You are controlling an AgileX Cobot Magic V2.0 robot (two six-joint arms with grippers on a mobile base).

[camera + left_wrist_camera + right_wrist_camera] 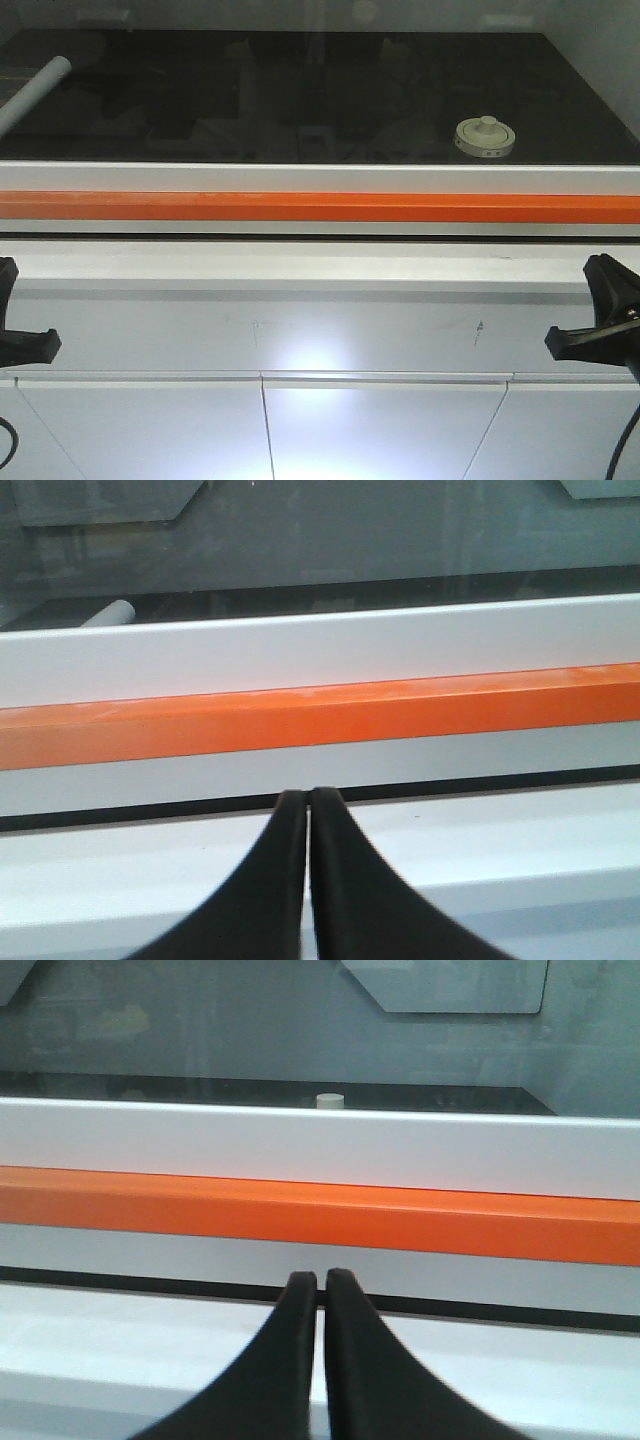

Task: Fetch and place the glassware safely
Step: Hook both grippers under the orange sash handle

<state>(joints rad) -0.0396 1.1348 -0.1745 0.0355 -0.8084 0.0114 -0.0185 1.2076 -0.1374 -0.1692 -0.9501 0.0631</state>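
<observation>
Our right gripper (322, 1278) sits closed and empty, like the left gripper (307, 794), while the glass jar (485, 137) stands well ahead of it beyond the orange rail (320, 207), so we judge it best to keep its fingers shut and bring them to the orange rail's underside first, to raise the lowered glass sash.

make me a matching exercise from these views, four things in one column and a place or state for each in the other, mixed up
Column one
1. small squat clear glass jar with a cream-white knobbed round lid
2. white paper roll
3. long orange bar
4. black left gripper

Column two
A. runs across the whole width, in front of the black tabletop
B. lies slanted at the tabletop's far left edge
C. shut, holding nothing
D. stands upright on the tabletop's right part

Pairs: 1-D, 2-B, 3-A, 4-C
</observation>
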